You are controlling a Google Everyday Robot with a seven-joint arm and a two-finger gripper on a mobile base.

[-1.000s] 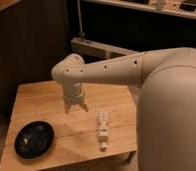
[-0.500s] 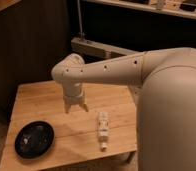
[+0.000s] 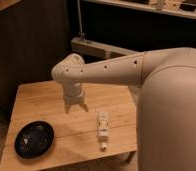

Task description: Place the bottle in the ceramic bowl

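Note:
The white bottle [image 3: 102, 129] lies on its side on the wooden table [image 3: 51, 107], cap toward the front edge, near the table's right end. The black ceramic bowl [image 3: 34, 139] sits at the table's front left, with pale specks inside. My gripper [image 3: 75, 108] hangs from the cream arm above the middle of the table, between bowl and bottle, a little left of and behind the bottle. Its two fingers point down, spread apart, with nothing between them.
My bulky cream arm and body [image 3: 166, 100] fill the right side and cover the table's right edge. A dark wooden wall [image 3: 26, 45] stands behind the table. A pale rail [image 3: 98, 48] runs behind it.

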